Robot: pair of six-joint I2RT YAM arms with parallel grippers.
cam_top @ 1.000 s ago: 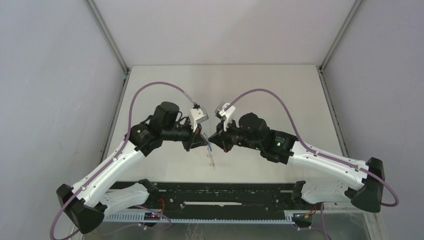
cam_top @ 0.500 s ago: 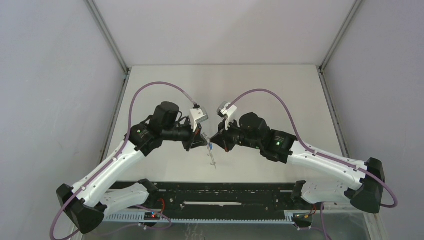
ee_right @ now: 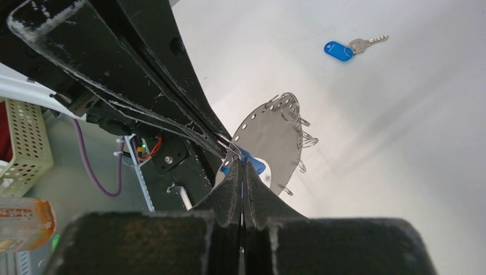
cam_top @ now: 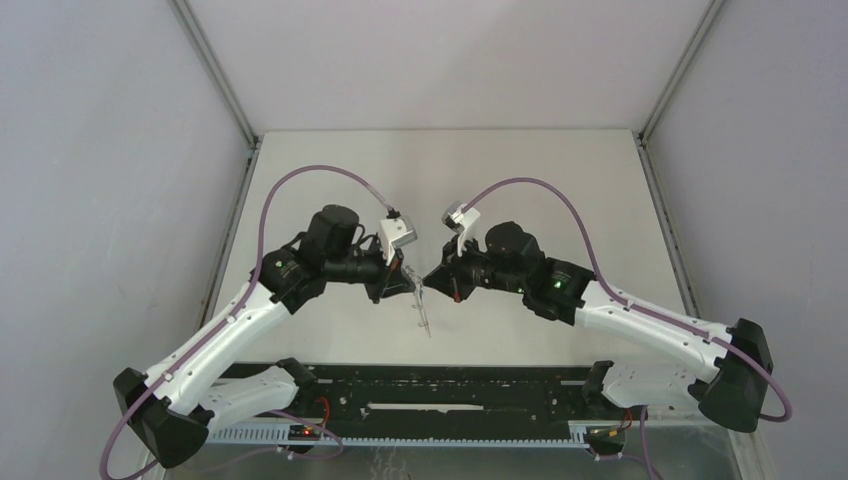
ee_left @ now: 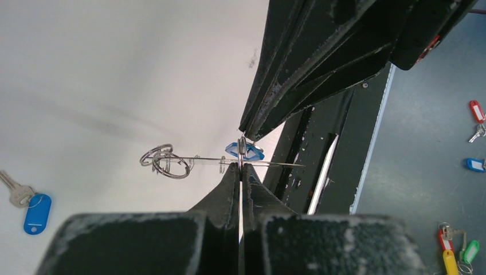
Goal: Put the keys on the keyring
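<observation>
My left gripper (ee_left: 240,166) pinches the keyring (ee_right: 269,134) by its rim, steadying it off the table (ee_right: 390,143) so my right gripper (ee_right: 242,164), clamped on the blue-tagged key (ee_right: 256,164), can thread a rim loop.

We see bright, even, diffuse light over the white table (cam_top: 450,170); shadows there are faint and soft-edged. In both wrist views the closest foreground blurs, while the keyring (ee_right: 266,137) is sharp, without glare
</observation>
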